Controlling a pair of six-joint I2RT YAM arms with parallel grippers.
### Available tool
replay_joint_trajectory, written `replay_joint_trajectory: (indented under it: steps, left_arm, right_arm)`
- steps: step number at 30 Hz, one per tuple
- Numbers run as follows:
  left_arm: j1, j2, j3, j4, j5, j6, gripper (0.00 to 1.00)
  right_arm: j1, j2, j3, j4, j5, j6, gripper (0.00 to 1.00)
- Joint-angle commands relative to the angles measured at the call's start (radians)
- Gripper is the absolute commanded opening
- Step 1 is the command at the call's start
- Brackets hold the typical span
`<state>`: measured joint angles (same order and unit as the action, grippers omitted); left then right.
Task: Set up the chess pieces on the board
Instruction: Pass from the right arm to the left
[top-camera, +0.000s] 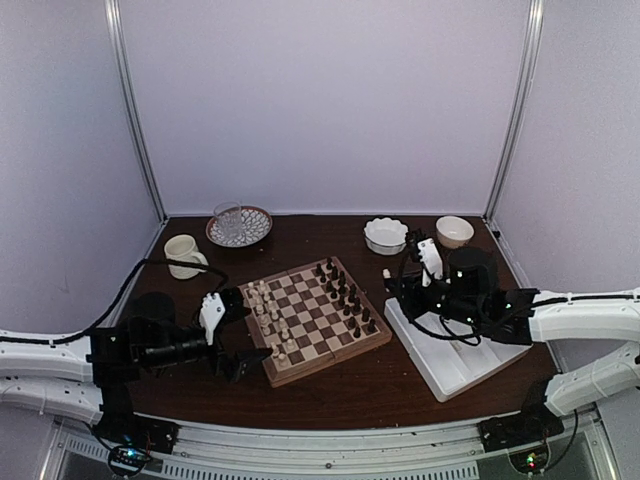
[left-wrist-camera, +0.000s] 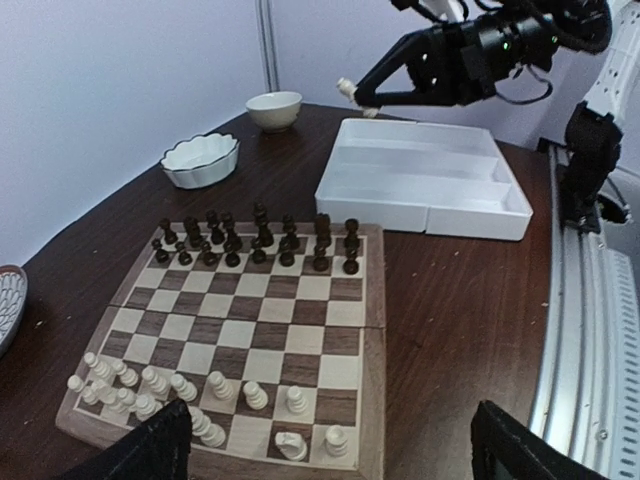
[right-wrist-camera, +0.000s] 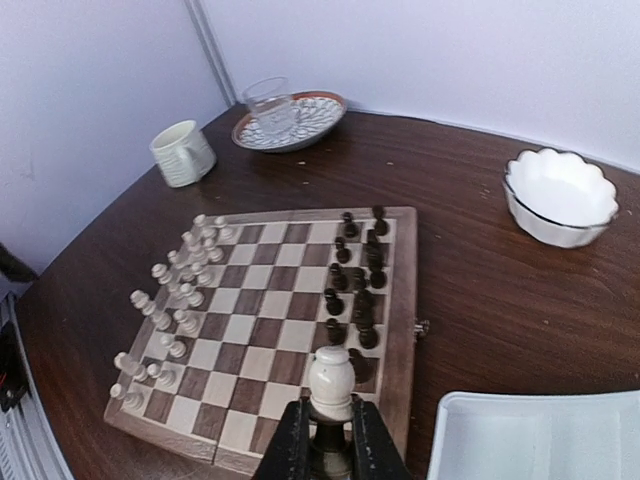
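One cream-white chess piece (right-wrist-camera: 331, 378) is sitting pinched between the narrowed fingers of the right gripper (right-wrist-camera: 328, 428). Only the right wrist view is showing this grip closely. The left wrist view is showing it lifted in the air by the white tray (left-wrist-camera: 420, 170). On the board (right-wrist-camera: 270, 300), cream pieces (left-wrist-camera: 150, 385) are facing dark pieces (left-wrist-camera: 255, 240). The left gripper (top-camera: 236, 335) is hanging wide at the board's left edge.
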<state>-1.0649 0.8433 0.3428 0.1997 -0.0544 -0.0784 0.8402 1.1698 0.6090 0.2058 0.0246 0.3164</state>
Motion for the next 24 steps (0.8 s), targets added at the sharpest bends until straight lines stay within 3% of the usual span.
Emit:
replay_joint_trajectory:
  steps: [1,8,15,19,24]
  left_arm:
    - [0.043,-0.002,0.073,0.033,0.271,-0.168,0.98]
    - [0.102,0.067,0.177,-0.051,0.225,-0.49,0.98]
    - [0.155,0.295,0.279,-0.033,0.398,-0.783,0.97]
    - [0.155,0.412,0.345,0.037,0.519,-0.875,0.92]
    - [0.152,0.481,0.399,0.032,0.556,-0.901,0.85]
  right_arm:
    - [0.085,0.031,0.012,0.118,-0.072,-0.144,0.09]
    - [0.203,0.039,0.035,0.105,-0.051,-0.253,0.09]
    - [0.256,0.081,0.065,0.081,-0.038,-0.317,0.08]
    - [0.269,0.109,0.083,0.064,-0.062,-0.346,0.08]
    - [0.284,0.127,0.097,0.052,-0.063,-0.358,0.08]
